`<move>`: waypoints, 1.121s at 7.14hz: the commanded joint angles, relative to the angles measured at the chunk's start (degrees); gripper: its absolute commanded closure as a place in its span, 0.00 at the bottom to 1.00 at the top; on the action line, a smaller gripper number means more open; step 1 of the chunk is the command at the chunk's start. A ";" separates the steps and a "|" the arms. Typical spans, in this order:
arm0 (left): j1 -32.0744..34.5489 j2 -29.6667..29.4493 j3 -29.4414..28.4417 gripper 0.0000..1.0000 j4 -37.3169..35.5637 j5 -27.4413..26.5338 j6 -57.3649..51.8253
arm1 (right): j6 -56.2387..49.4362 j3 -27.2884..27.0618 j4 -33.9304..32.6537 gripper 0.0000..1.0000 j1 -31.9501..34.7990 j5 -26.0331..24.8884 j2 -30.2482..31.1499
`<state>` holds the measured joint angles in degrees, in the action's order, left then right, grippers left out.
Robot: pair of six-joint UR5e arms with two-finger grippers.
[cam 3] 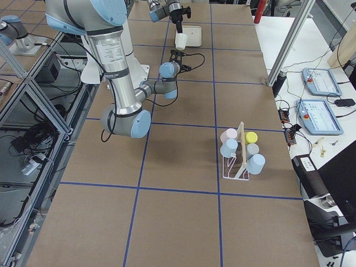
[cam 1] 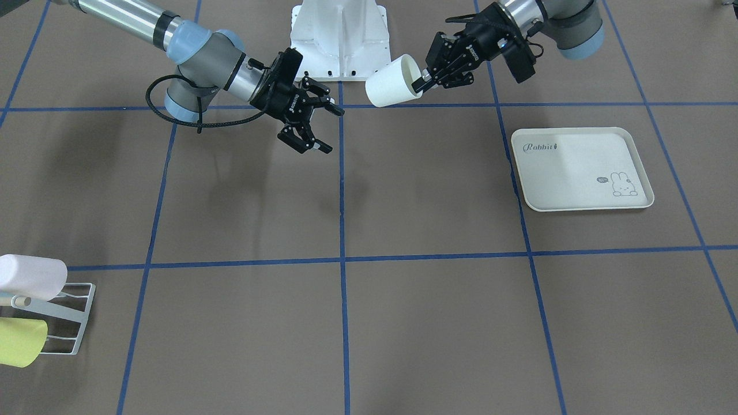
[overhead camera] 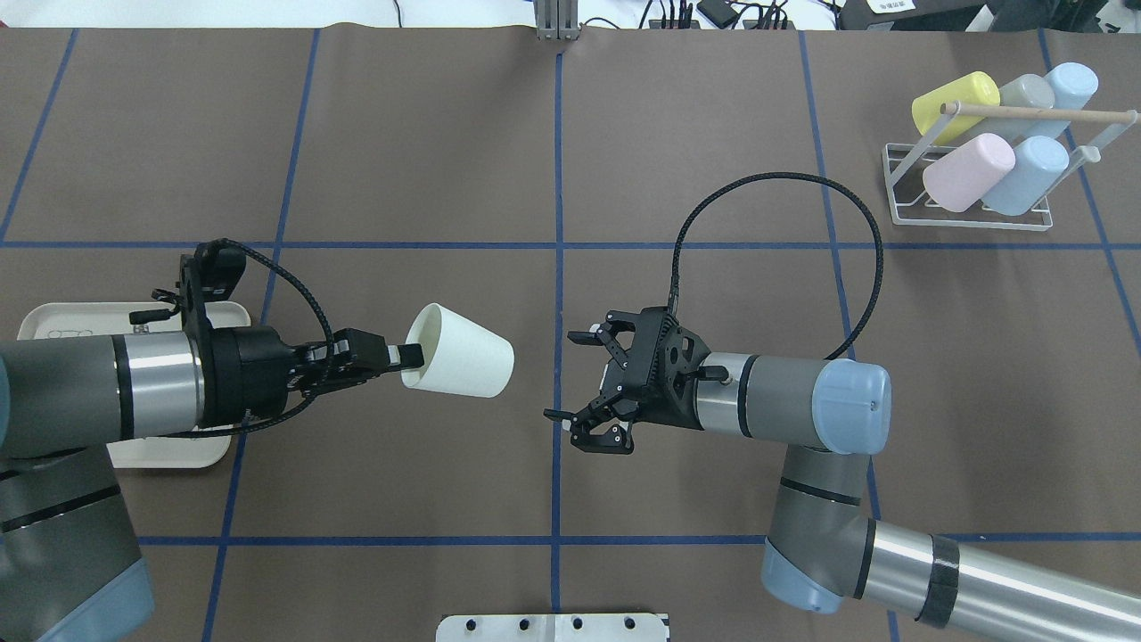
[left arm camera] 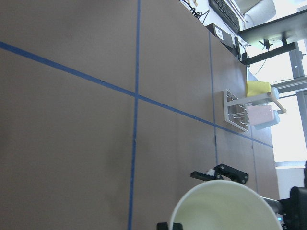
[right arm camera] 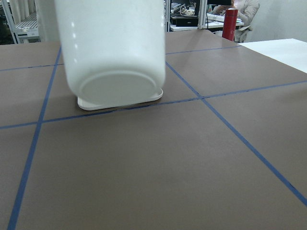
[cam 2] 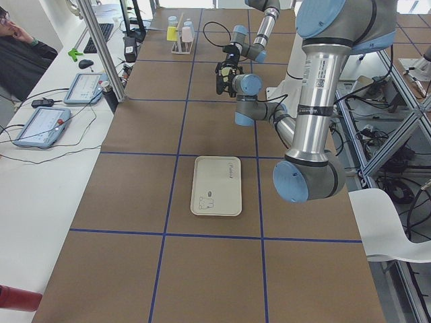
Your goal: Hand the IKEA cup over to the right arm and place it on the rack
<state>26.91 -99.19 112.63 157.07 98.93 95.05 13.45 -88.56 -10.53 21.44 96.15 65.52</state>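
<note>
My left gripper (overhead camera: pixel 406 357) is shut on the rim of a white IKEA cup (overhead camera: pixel 459 352), holding it sideways in the air with its base toward the right arm. The cup also shows in the front view (cam 1: pixel 392 82), the left wrist view (left arm camera: pixel 223 207) and the right wrist view (right arm camera: pixel 112 48). My right gripper (overhead camera: pixel 579 383) is open and empty, a short gap from the cup's base; it also shows in the front view (cam 1: pixel 326 127). The white wire rack (overhead camera: pixel 972 192) with a wooden rod stands at the far right.
Pastel cups rest on the rack: a yellow one (overhead camera: pixel 954 102), a pink one (overhead camera: pixel 967 171), a blue one (overhead camera: pixel 1025 174) and others behind. A cream rabbit-printed tray (cam 1: pixel 582 168) lies under the left arm's side. The white robot base (cam 1: pixel 339 37) stands between the arms.
</note>
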 commanded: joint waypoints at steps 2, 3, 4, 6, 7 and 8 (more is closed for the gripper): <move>-1.67 -2.32 -2.41 1.00 -0.09 -1.89 0.14 | 0.09 0.23 4.38 0.04 -1.13 -0.08 -0.48; -4.12 -2.41 -2.50 1.00 -0.09 -5.21 0.14 | 0.09 0.14 4.47 0.04 -1.31 -0.08 -0.56; -5.19 -2.32 -2.68 1.00 -0.09 -5.94 0.14 | 0.09 0.14 4.47 0.04 -1.31 -0.08 -0.57; -6.16 -2.76 -3.72 1.00 -0.09 -7.08 0.14 | 0.09 -0.12 4.47 0.04 -1.49 -0.43 -0.57; -6.17 -3.54 -4.52 1.00 -0.09 -7.09 0.14 | 0.09 -0.12 4.47 0.04 -1.57 -0.43 -0.57; -6.17 -4.42 -5.13 1.00 -0.18 -7.00 0.14 | 0.09 -0.12 4.47 0.04 -1.66 -0.43 -0.57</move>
<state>20.84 -102.66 108.32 156.95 91.97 95.19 13.54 -88.64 -6.07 19.89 95.73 64.95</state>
